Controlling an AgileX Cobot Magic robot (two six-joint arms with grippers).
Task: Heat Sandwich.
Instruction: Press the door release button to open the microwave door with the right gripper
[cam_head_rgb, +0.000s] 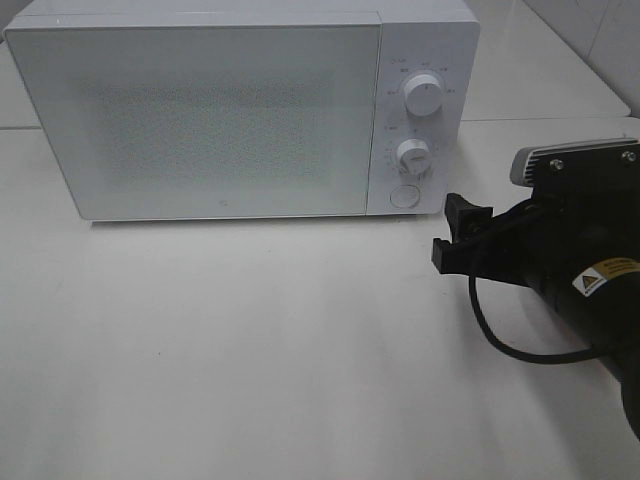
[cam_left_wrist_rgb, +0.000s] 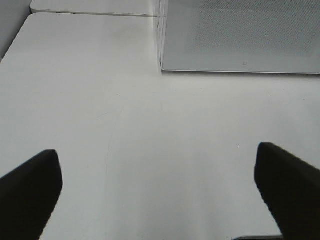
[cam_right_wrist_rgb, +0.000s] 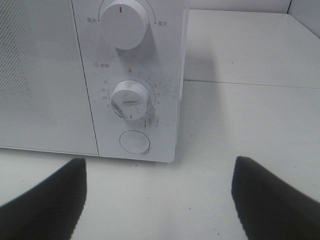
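The sandwich shows in no view. The white microwave (cam_head_rgb: 200, 120) stands at the back of the table with its door shut. My right gripper (cam_head_rgb: 450, 232) hovers open just right of its control panel, with nothing between the fingers. In the right wrist view the gripper (cam_right_wrist_rgb: 157, 205) faces the timer knob (cam_right_wrist_rgb: 130, 98) and the round button (cam_right_wrist_rgb: 135, 142) below it. My left gripper (cam_left_wrist_rgb: 157, 200) stands wide open over bare table, near the microwave's front left corner (cam_left_wrist_rgb: 162, 65). It is outside the exterior high view.
The panel carries an upper knob (cam_head_rgb: 424, 97), the timer knob (cam_head_rgb: 411, 155) and the round button (cam_head_rgb: 404, 195). A black cable (cam_head_rgb: 510, 345) loops under the right arm. White tabletop (cam_head_rgb: 250, 350) stretches in front of the microwave.
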